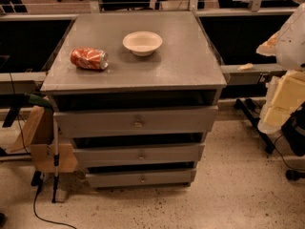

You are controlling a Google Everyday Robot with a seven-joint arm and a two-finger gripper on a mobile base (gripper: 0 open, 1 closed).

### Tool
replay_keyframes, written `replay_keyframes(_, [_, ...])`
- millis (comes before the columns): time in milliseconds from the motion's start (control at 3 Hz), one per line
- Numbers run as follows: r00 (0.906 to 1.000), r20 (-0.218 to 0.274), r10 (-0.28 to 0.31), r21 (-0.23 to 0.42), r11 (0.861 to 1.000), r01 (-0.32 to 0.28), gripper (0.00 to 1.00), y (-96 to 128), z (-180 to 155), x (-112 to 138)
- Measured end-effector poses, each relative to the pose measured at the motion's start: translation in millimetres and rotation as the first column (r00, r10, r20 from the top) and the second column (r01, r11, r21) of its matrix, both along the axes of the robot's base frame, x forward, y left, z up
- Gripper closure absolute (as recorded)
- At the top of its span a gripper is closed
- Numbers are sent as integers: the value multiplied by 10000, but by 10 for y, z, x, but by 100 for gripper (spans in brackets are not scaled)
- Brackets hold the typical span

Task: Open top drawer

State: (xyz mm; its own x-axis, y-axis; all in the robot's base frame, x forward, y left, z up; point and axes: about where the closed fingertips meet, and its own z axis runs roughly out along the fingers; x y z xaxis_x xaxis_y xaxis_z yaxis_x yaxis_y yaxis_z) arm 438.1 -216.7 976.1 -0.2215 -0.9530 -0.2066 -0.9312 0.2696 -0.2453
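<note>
The task is at its first step, the approach: the top drawer (95,122) looks shut or very nearly so, its wide grey front sitting right under the cabinet's worktop (186,61) with a dark gap between the two, and nothing is touching it. The gripper (281,104) hangs off the cabinet's right side, well apart from it and higher than the worktop. It is part of a pale white and yellowish mass at the edge of view, and whether it is open or closed I cannot tell. The small round metal knob (138,123) sits in the middle of the drawer front, and it is the only handhold on offer. As I judge it, the next move calls for the gripper to swing in from the cabinet's right to its front face, line up square with that knob, close the jaws on it, then pull straight out, away from the cabinet (a crooked pull could slip off so small a knob). The two lower drawers (138,154) below carry similar knobs, so the aim must stay on the uppermost one. On the worktop lie a crushed red can (89,58) near the cabinet's left edge and a white bowl (142,43) nearer its middle; a hard tug might jostle them. As for writing, the can shows pale markings on red, but no brand can be read. The bowl, the drawer fronts and the cabinet are all unmarked.
</note>
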Motion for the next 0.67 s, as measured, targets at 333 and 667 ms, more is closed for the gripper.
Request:
replay_keyframes(333, [10000,54,7,73,10000,-8,0,6,-10,18])
replay_keyframes(667, [9998,205,27,290,9996,-33,0,22,-43,69])
